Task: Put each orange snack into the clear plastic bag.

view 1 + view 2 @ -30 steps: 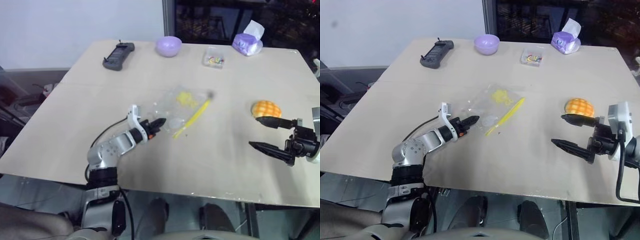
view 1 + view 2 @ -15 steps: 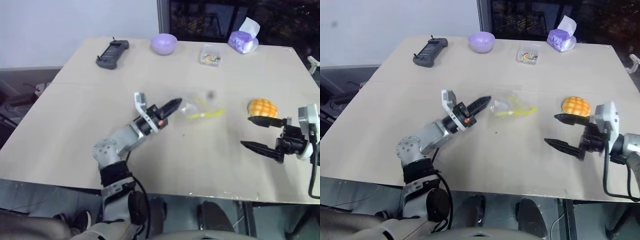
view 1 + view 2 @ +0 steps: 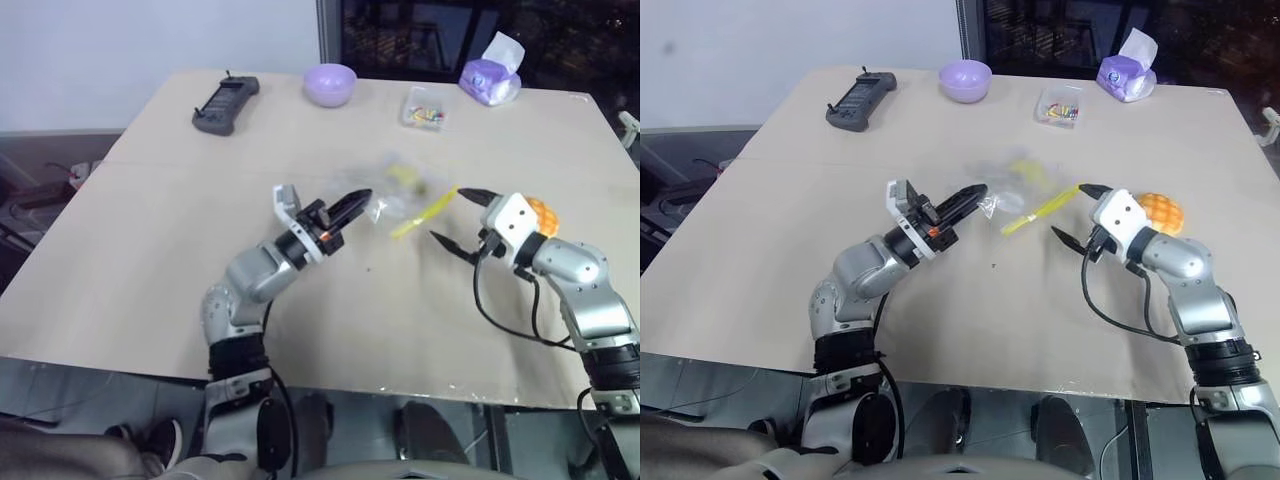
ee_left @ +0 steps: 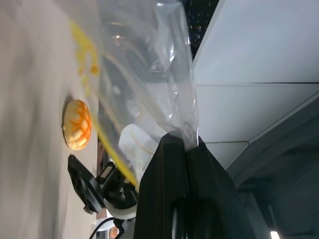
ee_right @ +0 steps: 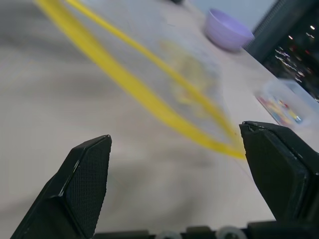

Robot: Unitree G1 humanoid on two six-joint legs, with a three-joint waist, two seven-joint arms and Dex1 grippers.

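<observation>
The orange snack [image 3: 1161,211] sat on the bench [image 3: 790,260] at the robot's right, just behind the right arm's wrist, untouched. The clear plastic bag [image 3: 1025,192] hung lifted off the bench near its middle, its yellow strip [image 3: 1038,210] slanting toward the right end effector [image 3: 1077,212], with a small pale-yellow piece [image 3: 1024,168] inside. The left end effector [image 3: 970,199] was clenched on one corner of the bag, holding it up. The right end effector stood released, fingers spread wide, just beside the bag's yellow strip. Along the far edge stood a black handheld device [image 3: 854,97], a purple bowl [image 3: 968,79], a small clear box [image 3: 1060,103] and a purple tissue pack [image 3: 1127,76].
</observation>
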